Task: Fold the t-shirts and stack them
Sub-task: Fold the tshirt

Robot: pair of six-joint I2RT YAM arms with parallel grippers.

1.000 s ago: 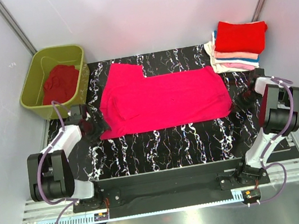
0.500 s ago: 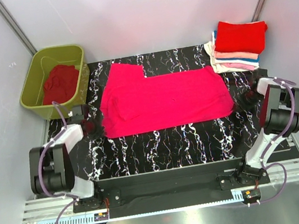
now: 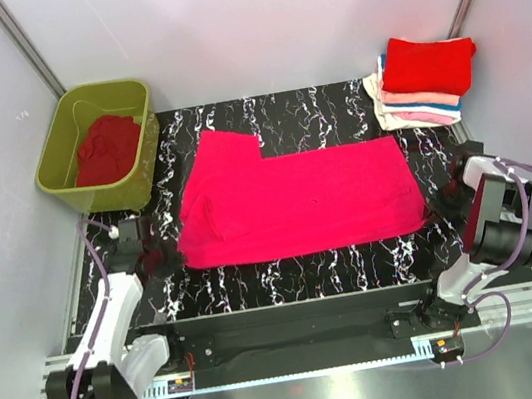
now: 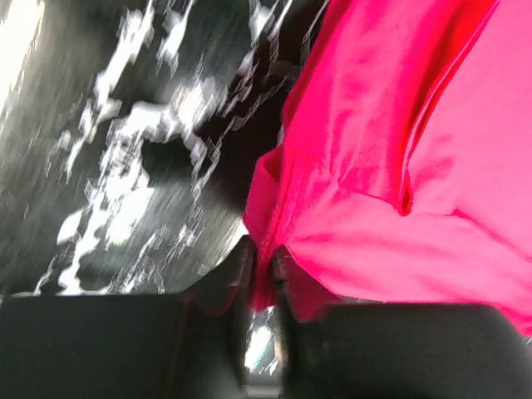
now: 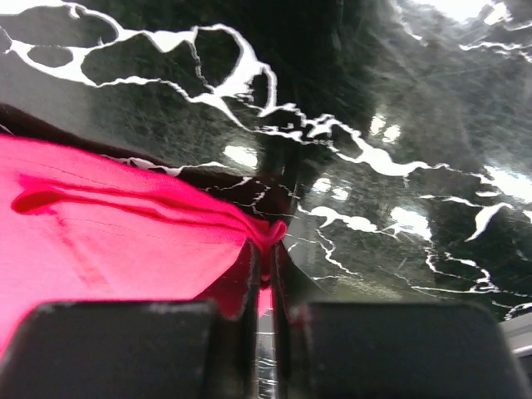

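A magenta-pink t-shirt (image 3: 297, 202) lies spread across the black marbled table (image 3: 287, 267), folded once lengthwise. At its near-left corner my left gripper (image 3: 163, 253) is shut on the cloth; the left wrist view shows the pink t-shirt (image 4: 399, 158) pinched between the jaws of that left gripper (image 4: 264, 278). My right gripper (image 3: 436, 205) is shut on the near-right corner, and the right wrist view shows a fold of the pink t-shirt (image 5: 116, 224) caught in the right gripper (image 5: 268, 249). Several folded t-shirts (image 3: 421, 79), red on top, sit stacked at the back right.
An olive-green tub (image 3: 64, 150) at the back left holds a crumpled red t-shirt (image 3: 104, 149). White walls close in on both sides and the back. The arm bases stand along the near edge.
The left gripper closed on the near-left corner. Both grippers pulled toward the near edge, dragging the pink t-shirt nearer and flatter. The left arm swung toward the near edge.
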